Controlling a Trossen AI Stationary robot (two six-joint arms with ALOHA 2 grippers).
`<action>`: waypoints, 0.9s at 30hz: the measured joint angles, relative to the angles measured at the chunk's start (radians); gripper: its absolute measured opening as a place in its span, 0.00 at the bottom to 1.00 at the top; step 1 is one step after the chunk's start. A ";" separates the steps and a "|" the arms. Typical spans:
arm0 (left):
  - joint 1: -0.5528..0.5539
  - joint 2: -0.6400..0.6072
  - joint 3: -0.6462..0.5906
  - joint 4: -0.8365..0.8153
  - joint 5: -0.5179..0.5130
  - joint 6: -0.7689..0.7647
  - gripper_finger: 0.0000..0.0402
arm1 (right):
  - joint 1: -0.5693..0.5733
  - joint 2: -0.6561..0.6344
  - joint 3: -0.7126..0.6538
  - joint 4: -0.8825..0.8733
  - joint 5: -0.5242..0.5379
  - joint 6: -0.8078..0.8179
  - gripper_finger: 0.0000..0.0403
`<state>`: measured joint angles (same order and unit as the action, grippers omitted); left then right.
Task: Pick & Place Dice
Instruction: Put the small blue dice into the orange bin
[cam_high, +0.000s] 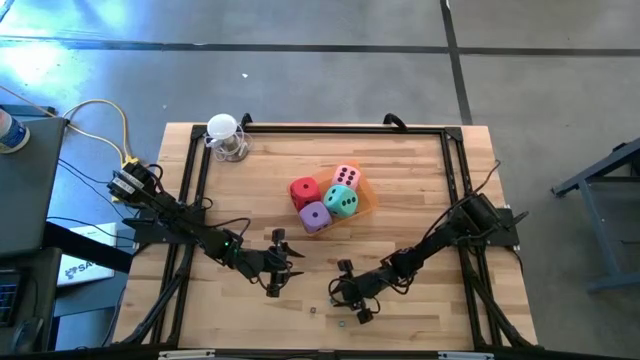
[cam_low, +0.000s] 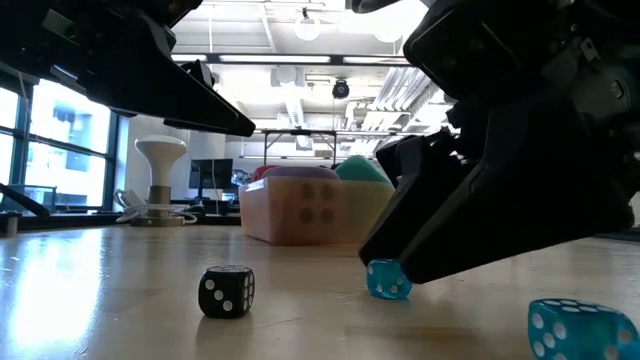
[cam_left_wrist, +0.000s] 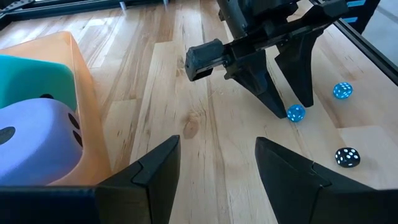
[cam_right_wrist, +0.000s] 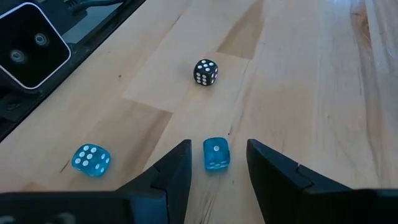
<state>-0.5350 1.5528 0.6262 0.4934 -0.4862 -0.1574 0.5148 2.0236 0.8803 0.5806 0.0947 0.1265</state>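
High view first: the four big dice sit bunched at about twelve o'clock from the table's (cam_high: 420, 250) middle, red (cam_high: 304, 190), pink (cam_high: 346, 176), teal (cam_high: 342, 200) and purple (cam_high: 316, 217), touching one another. The pink and teal ones rest on an orange tray (cam_high: 365, 195).

Down at six o'clock, near the front edge, the right gripper (cam_right_wrist: 216, 146) is low over the wood. Its wrist camera shows a small clear blue die (cam_right_wrist: 216, 155) sitting squarely between the two fingers. There's a sliver of daylight on either side, so the claw is narrowly parted and has no grip on the die. A second blue die (cam_right_wrist: 91, 159) and a black die (cam_right_wrist: 205, 71) lie close by on the wood, each on its own.

Over at eight o'clock, the left gripper (cam_left_wrist: 217, 149) hovers with its fingers comfortably apart and nothing between them, facing its partner across the boards.
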 joint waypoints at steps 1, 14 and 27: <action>0.000 0.000 0.000 0.000 0.000 0.000 0.50 | 0.000 0.007 0.000 0.009 -0.001 0.000 0.36; 0.000 0.000 0.000 -0.002 0.000 0.000 0.50 | -0.010 0.046 0.000 0.077 -0.022 -0.026 0.36; 0.000 0.000 0.000 -0.006 0.000 0.000 0.50 | -0.014 0.046 0.000 0.069 -0.018 -0.019 0.15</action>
<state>-0.5350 1.5528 0.6262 0.4870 -0.4862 -0.1570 0.5007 2.0693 0.8806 0.6495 0.0769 0.1074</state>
